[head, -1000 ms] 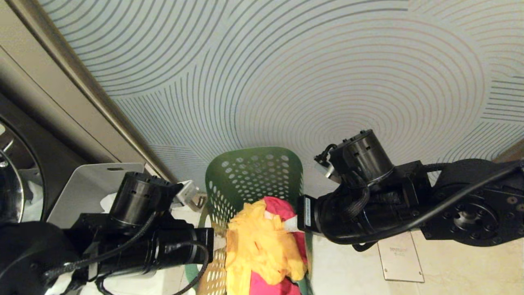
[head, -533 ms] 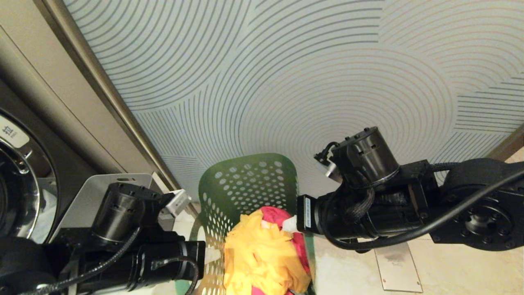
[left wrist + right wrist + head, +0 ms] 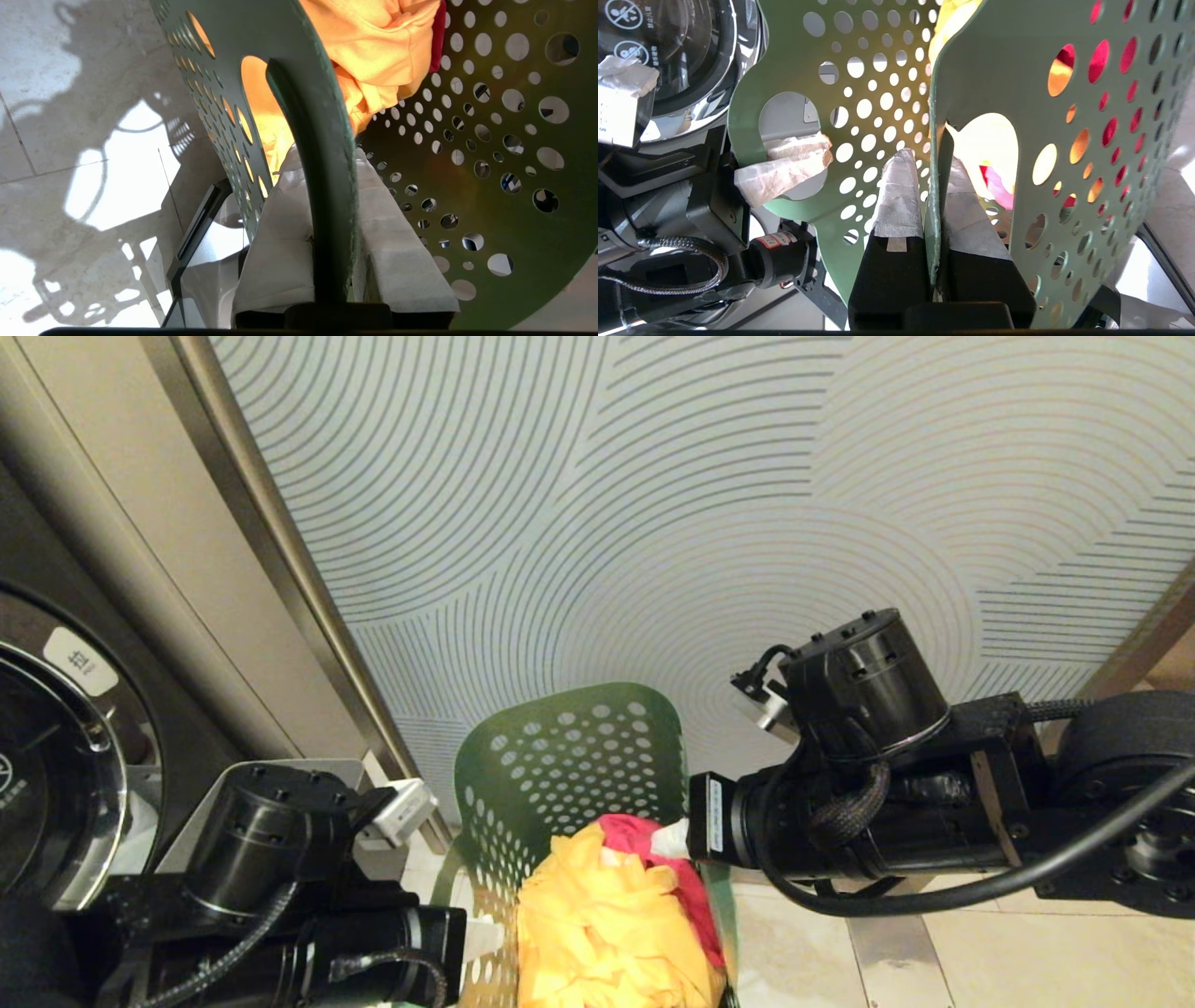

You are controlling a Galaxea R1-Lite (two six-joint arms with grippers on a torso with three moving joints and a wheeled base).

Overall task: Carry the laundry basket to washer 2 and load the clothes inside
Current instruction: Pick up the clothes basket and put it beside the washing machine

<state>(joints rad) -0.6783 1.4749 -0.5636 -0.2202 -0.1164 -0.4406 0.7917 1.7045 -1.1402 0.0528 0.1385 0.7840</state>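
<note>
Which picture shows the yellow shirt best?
The head view: the yellow shirt lies heaped on top in the laundry basket. The left wrist view shows only an orange-lit fold. The right wrist view gives just yellow glimpses through the basket's holes.

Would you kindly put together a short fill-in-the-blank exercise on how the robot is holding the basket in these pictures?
1. The laundry basket is dotted with round ____.
2. The left gripper has its jaws closed on the basket's ____.
3. The garment on top of the clothes is bright ____.
4. The right gripper is ____ on the wall by the handle cut-out.

Missing words: holes; rim; yellow; shut
</note>
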